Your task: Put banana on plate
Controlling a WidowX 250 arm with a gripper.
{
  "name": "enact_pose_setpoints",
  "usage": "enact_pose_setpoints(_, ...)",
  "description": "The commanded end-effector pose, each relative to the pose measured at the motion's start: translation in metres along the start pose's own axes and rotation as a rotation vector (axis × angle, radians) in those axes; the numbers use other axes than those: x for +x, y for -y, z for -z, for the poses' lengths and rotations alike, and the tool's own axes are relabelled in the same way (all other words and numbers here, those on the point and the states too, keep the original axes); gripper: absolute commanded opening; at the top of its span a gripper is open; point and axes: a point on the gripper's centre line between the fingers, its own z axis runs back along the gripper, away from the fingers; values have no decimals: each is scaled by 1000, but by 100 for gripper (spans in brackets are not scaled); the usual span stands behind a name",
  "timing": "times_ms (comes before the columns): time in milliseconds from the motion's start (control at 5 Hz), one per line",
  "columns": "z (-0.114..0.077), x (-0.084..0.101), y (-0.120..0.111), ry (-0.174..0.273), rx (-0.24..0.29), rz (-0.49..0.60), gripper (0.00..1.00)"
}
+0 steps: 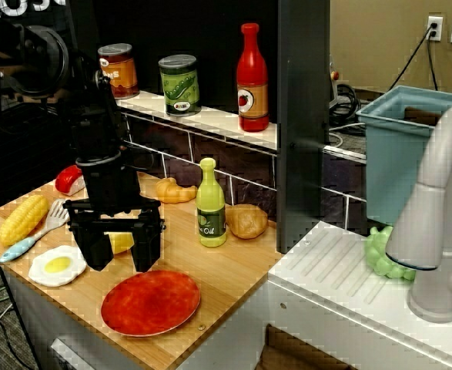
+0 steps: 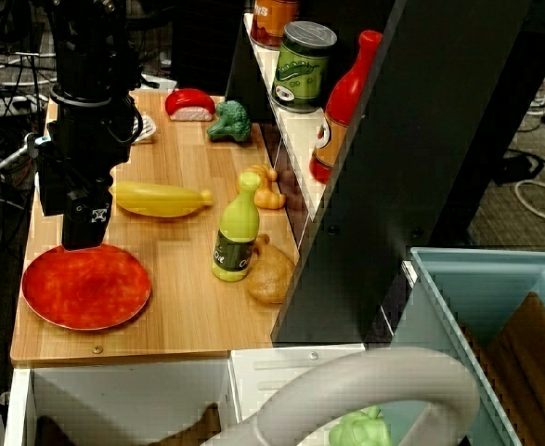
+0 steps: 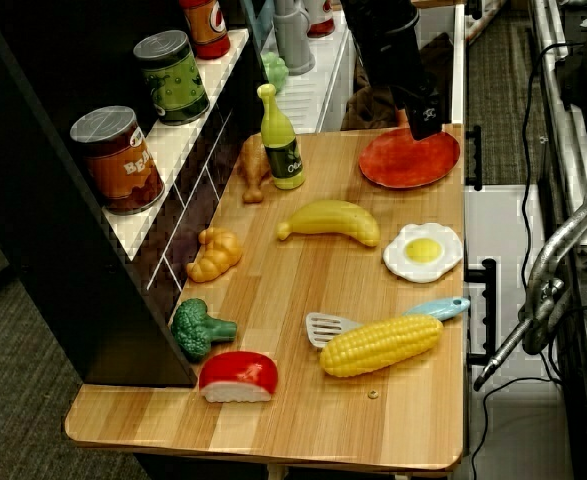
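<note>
The wooden tabletop [image 3: 303, 290] is seen carrying the red-orange plate [image 2: 86, 286] near its front edge, close to the sink-side corner, with nothing lying on it. The black gripper [image 1: 116, 248] is held just above the plate's rim, its fingers [image 1: 147, 248] spread apart and empty. The banana [image 3: 331, 220] is left lying flat mid-tabletop, beside the plate, between the fried egg [image 3: 423, 252] and the oil bottle [image 3: 282, 139].

banana [image 3: 331, 220]: worktop [image 3: 273, 420] centre, plate [image 3: 409, 158] at its 1 o'clock
fried egg [image 3: 423, 251]: at banana's 4 o'clock
corn cob [image 3: 380, 345]: at egg's 7 o'clock
</note>
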Motion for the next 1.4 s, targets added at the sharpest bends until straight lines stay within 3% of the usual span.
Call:
enact_pose_setpoints(0, 0, 0, 0, 0, 0, 0, 100)
enact_pose_setpoints(200, -10, 13, 3, 35, 22, 74, 100)
enact_pose_setpoints(400, -19, 24, 2, 63, 37, 75, 100)
enact_pose_setpoints(600, -31, 38, -3, 103, 103, 167, 100)
enact_pose_setpoints(800, -42, 64, -22, 80, 99, 210, 100)
enact_pose_setpoints(1000, -46, 75, -31, 93, 122, 304, 100)
enact_pose_setpoints(1200, -42, 88, -40, 35, 151, 415, 100)
